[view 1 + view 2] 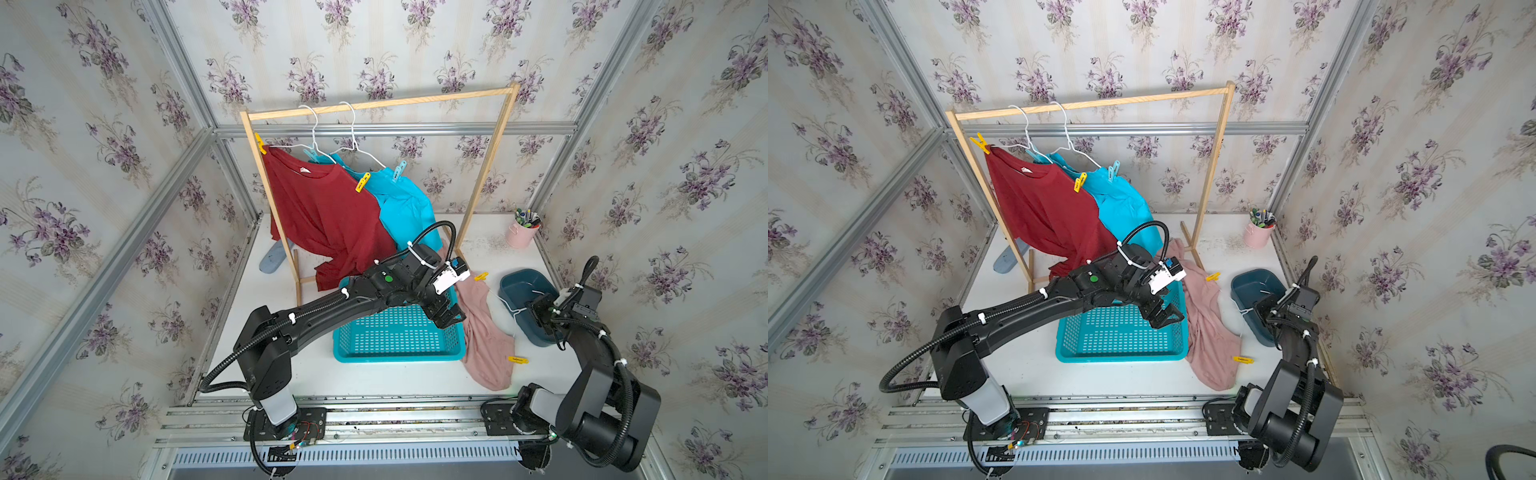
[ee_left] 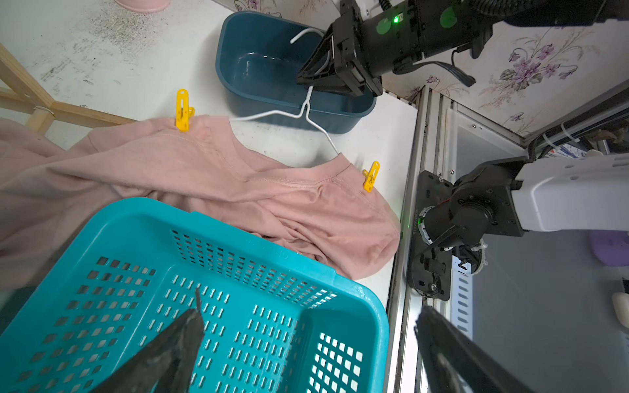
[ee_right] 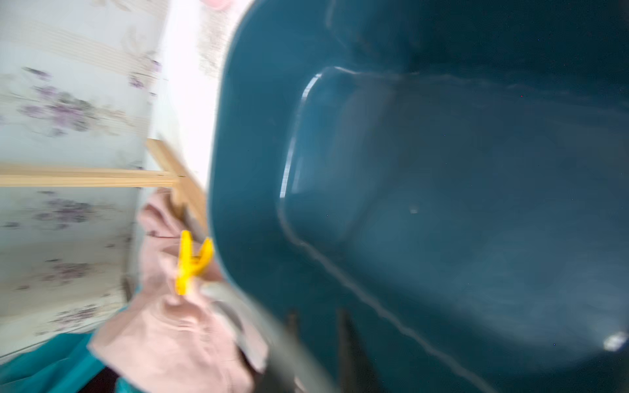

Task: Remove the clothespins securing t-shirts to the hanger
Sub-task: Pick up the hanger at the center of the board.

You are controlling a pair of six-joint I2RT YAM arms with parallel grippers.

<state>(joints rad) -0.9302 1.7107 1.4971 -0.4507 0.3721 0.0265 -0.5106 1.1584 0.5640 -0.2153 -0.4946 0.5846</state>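
Your right gripper is pressed together on the neck of the white wire hanger, just over the dark blue bin by the right edge of the worktop, so that arm is taken. The pink t-shirt lies between the bin and the turquoise basket, pegged to the hanger at both shoulders. Your left gripper hangs spread wide over the basket's right rim. From there the rear yellow clothespin, toward the back edge, looks nearer than the front yellow clothespin. Both lie crosswise to the shoulder line with their handles pointing at the right edge, away from the left gripper, so you reach across the cloth.
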